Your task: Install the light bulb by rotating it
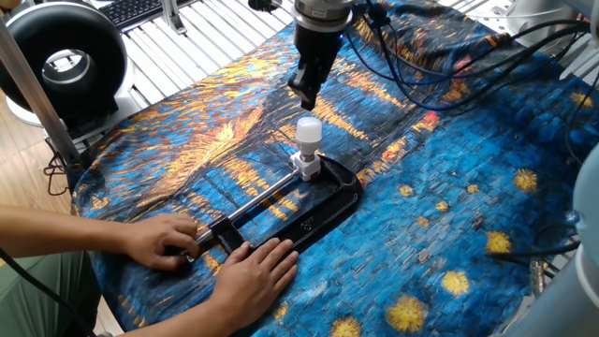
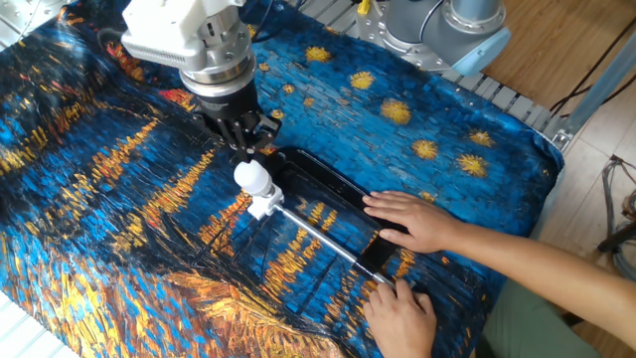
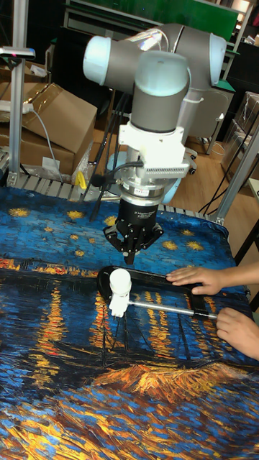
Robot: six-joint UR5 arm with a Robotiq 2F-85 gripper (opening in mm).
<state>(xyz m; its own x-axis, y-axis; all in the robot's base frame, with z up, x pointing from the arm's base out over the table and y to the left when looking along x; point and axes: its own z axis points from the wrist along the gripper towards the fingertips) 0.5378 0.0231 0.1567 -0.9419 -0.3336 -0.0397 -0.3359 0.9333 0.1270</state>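
Observation:
The light bulb stands upright, its white dome on a white neck, in a white socket block held by a black clamp. My gripper hangs a short way above the bulb and slightly behind it, touching nothing. Its black fingers taper to a single point, shut with nothing between them.
A person's two hands press on the clamp's bar and handle at the near edge. The table is covered by a blue and orange painted cloth. A black ring light stands at the left, and cables trail behind the arm.

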